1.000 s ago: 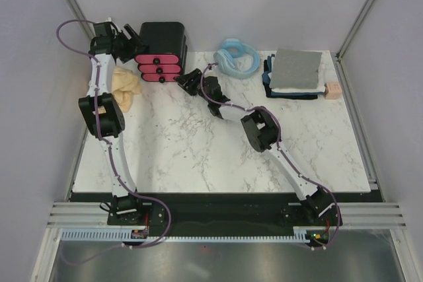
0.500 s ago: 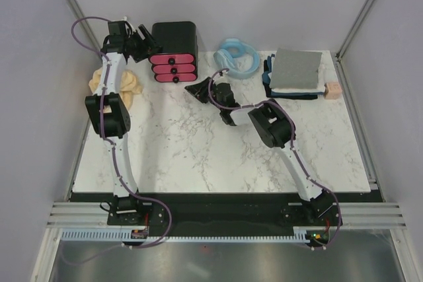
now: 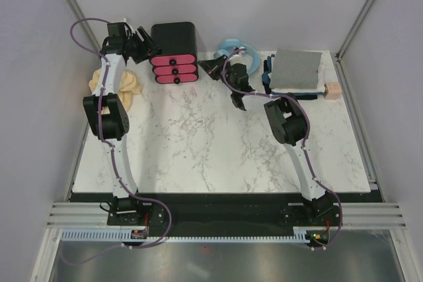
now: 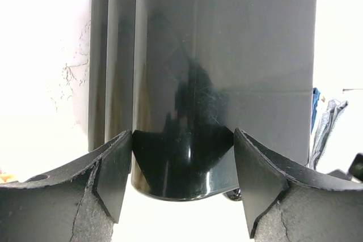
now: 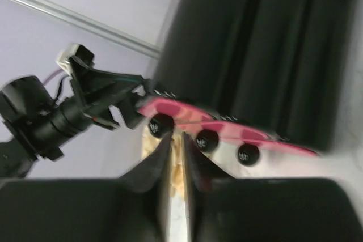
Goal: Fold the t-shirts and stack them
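A crumpled pale yellow t-shirt point(image 3: 123, 84) lies at the far left, beside my left arm. It also shows as a yellow patch point(image 5: 146, 141) in the right wrist view. Folded t-shirts, grey on top of white and dark navy, sit stacked point(image 3: 295, 72) at the far right. My left gripper point(image 3: 144, 41) point(image 4: 182, 134) is open, its fingertips either side of the black box's point(image 4: 215, 66) rounded end. My right gripper point(image 3: 213, 67) point(image 5: 177, 137) hovers between the box and the blue ring, fingers shut with only a thin slit and nothing in them.
The black box with a pink-red, three-knobbed side point(image 3: 173, 51) point(image 5: 227, 124) stands at the back left. A light blue ring point(image 3: 238, 53) lies behind the right gripper. A small pinkish block point(image 3: 332, 90) sits next to the stack. White marble table point(image 3: 198, 143).
The right gripper drew back from the box's pink side toward the blue ring and shut. The left gripper and the box shifted right, uncovering more of the yellow t-shirt.
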`<action>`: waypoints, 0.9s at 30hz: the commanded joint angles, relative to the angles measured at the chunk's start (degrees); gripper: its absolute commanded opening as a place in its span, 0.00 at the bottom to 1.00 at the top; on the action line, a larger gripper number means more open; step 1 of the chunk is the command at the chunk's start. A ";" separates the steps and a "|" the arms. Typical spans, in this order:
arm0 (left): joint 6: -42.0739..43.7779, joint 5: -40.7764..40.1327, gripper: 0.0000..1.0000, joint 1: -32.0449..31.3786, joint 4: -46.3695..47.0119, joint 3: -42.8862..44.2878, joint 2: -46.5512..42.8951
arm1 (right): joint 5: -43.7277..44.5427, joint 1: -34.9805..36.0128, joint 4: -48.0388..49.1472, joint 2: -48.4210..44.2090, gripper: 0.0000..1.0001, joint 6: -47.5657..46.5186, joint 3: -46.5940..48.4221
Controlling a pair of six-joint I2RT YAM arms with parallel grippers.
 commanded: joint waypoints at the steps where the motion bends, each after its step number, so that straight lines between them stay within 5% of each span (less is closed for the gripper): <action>1: 4.10 0.84 0.61 -2.51 -6.93 -2.48 0.32 | -0.70 1.45 -4.95 8.03 0.36 2.49 17.18; 6: 4.36 1.10 0.61 -3.39 -6.93 -2.92 0.23 | 4.99 1.72 -7.44 17.11 0.43 6.52 28.06; 12: 5.32 1.10 0.57 -3.39 -6.93 -4.24 -0.83 | 11.69 1.46 2.65 14.49 0.40 8.11 17.45; 15: 5.59 0.84 0.56 -3.39 -6.93 -4.67 -0.74 | 10.12 0.50 12.85 12.20 0.29 10.21 11.73; 16: 5.59 0.84 0.54 -3.30 -6.93 -4.68 -0.65 | 5.68 0.14 14.70 11.93 0.07 10.57 11.28; 17: 5.50 1.01 0.53 -3.39 -6.93 -4.68 -0.48 | 3.54 -0.03 14.45 11.67 0.00 10.48 11.36; 21: 4.98 1.10 0.46 -3.39 -6.93 -4.15 0.23 | -2.55 -0.04 13.31 6.33 0.00 6.45 7.25; 27: 4.36 1.01 0.41 -3.65 -6.93 -4.06 0.84 | 5.54 -0.91 2.16 2.34 0.00 -1.81 2.30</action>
